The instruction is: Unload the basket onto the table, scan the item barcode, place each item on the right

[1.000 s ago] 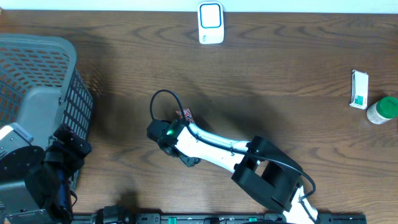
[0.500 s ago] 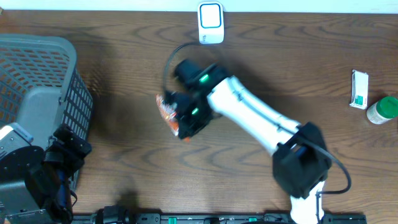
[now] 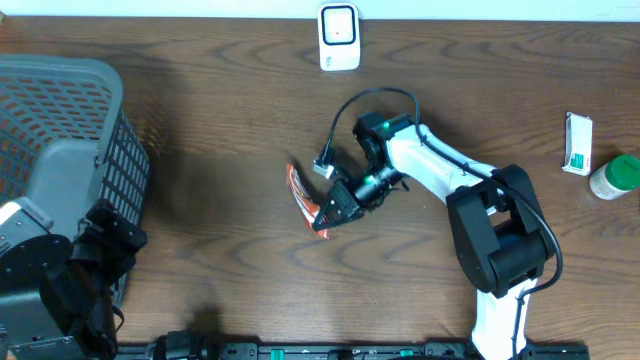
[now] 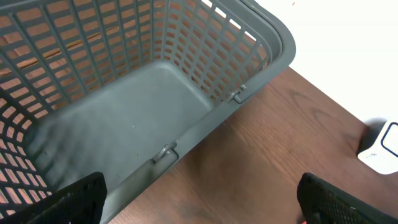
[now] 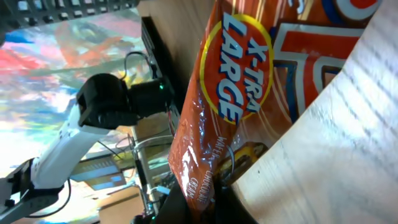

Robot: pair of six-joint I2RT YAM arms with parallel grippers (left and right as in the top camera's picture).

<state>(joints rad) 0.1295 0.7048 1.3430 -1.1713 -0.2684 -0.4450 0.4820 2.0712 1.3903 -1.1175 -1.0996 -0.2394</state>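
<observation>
While right hand (image 3: 328, 213) grips orange packet (image 3: 301, 189) mid-table, left hand (image 4: 202, 202) gapes beside basket (image 4: 249, 93).

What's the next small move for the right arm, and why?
Probably carry the orange plastic snack packet, clamped in the right tool, toward the white box-shaped scanner. The packet sits well short of it, so no barcode can face it yet.

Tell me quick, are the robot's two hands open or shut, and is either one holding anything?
Left gripper: open, holding nothing.
Right gripper: shut on the orange packet.
</observation>
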